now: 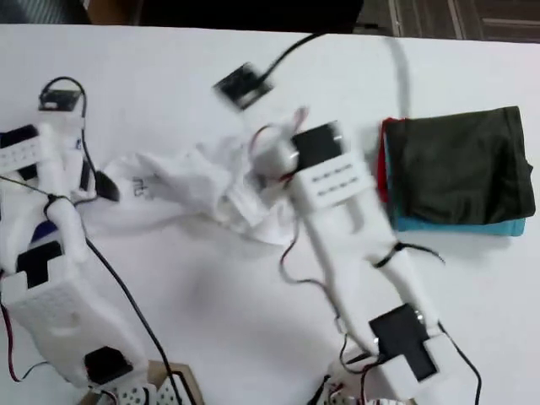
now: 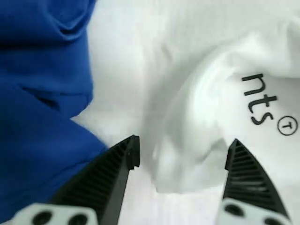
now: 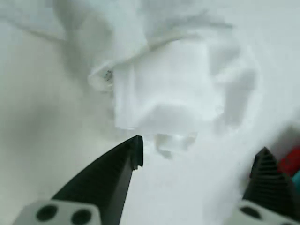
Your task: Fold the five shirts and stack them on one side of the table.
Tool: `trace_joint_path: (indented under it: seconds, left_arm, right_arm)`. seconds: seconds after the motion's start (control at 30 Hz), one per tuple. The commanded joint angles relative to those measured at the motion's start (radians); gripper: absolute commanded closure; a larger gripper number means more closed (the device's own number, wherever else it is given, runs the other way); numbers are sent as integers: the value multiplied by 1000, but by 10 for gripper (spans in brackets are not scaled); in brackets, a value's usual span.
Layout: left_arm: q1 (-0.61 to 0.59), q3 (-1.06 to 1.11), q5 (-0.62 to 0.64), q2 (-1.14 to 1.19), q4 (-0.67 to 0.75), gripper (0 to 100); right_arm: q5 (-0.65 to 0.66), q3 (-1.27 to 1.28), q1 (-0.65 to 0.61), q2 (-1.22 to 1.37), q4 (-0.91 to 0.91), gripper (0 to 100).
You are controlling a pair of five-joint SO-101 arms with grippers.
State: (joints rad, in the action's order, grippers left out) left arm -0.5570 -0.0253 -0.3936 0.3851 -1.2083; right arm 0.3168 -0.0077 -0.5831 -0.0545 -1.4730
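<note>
A crumpled white shirt (image 1: 190,181) with dark print lies mid-table. My left gripper (image 2: 183,157) is open just above its printed end (image 2: 211,93), and a blue shirt (image 2: 42,70) lies bunched right beside it. In the high view this gripper (image 1: 99,184) sits at the shirt's left end. My right gripper (image 3: 200,152) is open and hovers over the shirt's other end (image 3: 164,89), holding nothing. From above it (image 1: 257,160) is at the shirt's right side. A folded stack (image 1: 460,160), dark green on top of red and teal, rests at the right.
A black module (image 1: 243,84) on a cable is behind the white shirt. Both arm bases and loose wires take up the near edge. A red sliver of the stack (image 3: 288,161) shows past one right finger. Bare table lies at the far side.
</note>
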Motion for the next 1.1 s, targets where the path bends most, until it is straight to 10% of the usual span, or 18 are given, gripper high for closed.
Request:
trace_joint_path:
  seconds: [0.0, 0.53, 0.83, 1.07]
  left_arm:
    - [6, 24, 3, -5, 52, 691]
    - [-41, 31, 0, -6, 44, 691]
    - [-37, 31, 2, -6, 46, 691]
    - [-37, 31, 2, -6, 46, 691]
  right_arm:
    - [-6, 112, -131, -15, 59, 622]
    - [2, 187, 21, 251, 374, 628]
    - [-8, 77, 137, 275, 364, 988]
    - [-8, -5, 140, 277, 303, 978]
